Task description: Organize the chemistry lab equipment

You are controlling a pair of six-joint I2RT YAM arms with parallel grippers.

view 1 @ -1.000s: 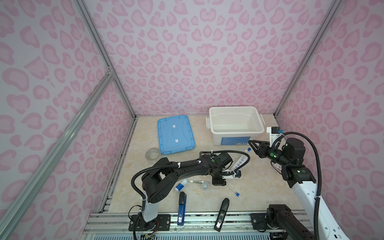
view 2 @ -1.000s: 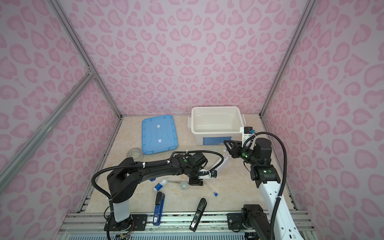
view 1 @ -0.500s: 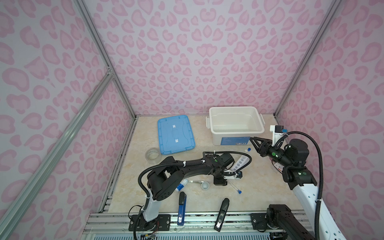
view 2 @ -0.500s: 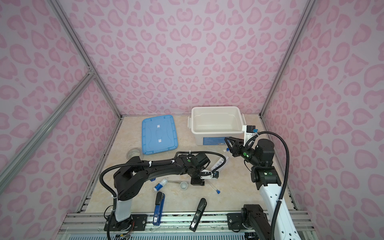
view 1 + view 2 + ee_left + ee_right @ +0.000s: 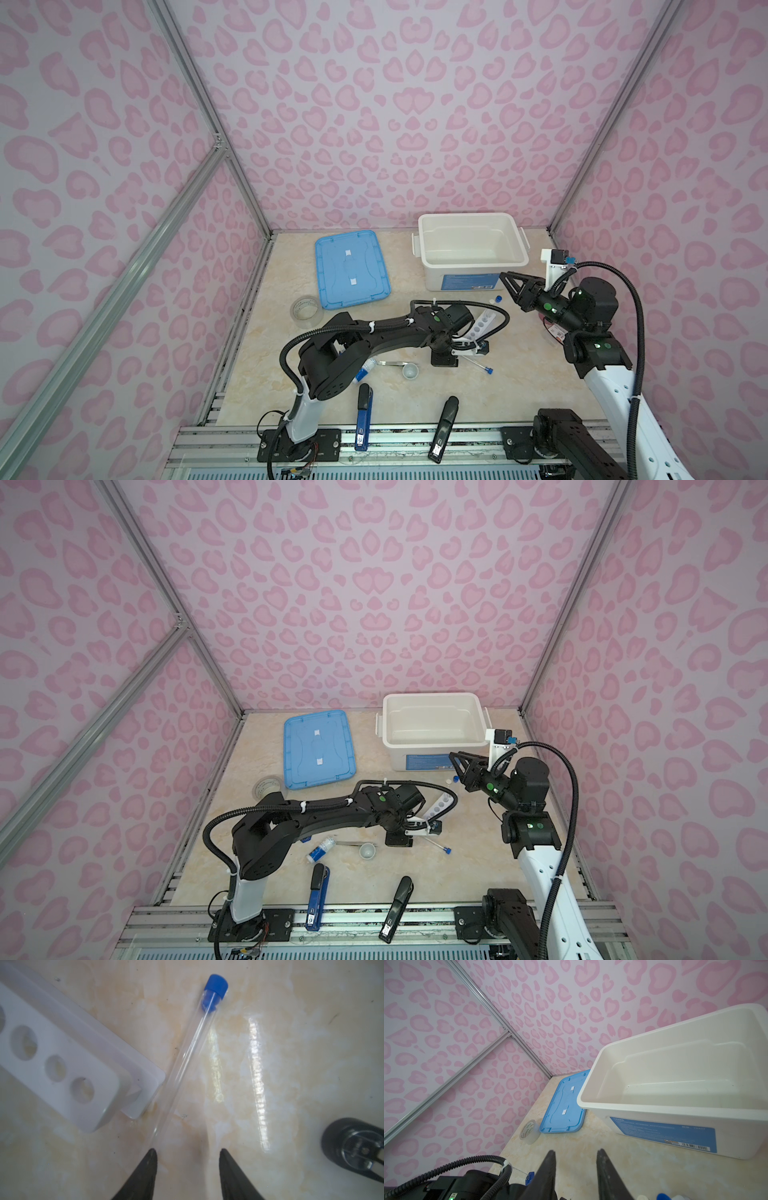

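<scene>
Glossy marbled tabletop (image 5: 291, 1053); clear test tube (image 5: 188, 1064) (blue plastic cap (image 5: 217, 984)).

Pink leopard-print walls (image 5: 374, 104) enclose a beige marbled tabletop (image 5: 519, 395)

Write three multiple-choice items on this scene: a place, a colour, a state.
1. The blue lid lies: A in the white bin; B flat on the table beside it; C propped against the wall.
2. The cap of the test tube lying by the white holed rack is: A white; B red; C blue.
3. The white bin is: A open and empty; B shut; C full of tubes.
1 B: both top views show it flat, left of the bin. 2 C: the left wrist view shows blue. 3 A: its bare inside shows.
</scene>
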